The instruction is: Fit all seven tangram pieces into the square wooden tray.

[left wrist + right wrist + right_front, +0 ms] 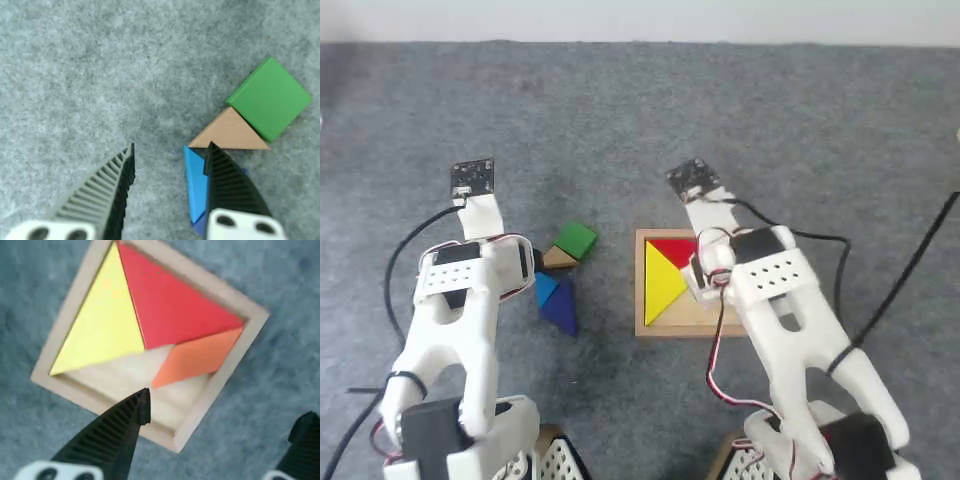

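No text, number, label or sign is legible. A dark board (472, 177) well left of the wooden tray (670, 330), and a second dark board (692, 178) just beyond its far edge, bear pale specks too small to decipher.

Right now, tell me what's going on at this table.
The tangram is partly done. The tray holds three pieces: yellow triangle, red triangle and orange piece. Four lie on the mat beside it: green square, tan triangle, light blue triangle and dark blue piece. The left gripper is open over the light blue triangle, holding nothing. The right gripper is open above the tray, also empty.
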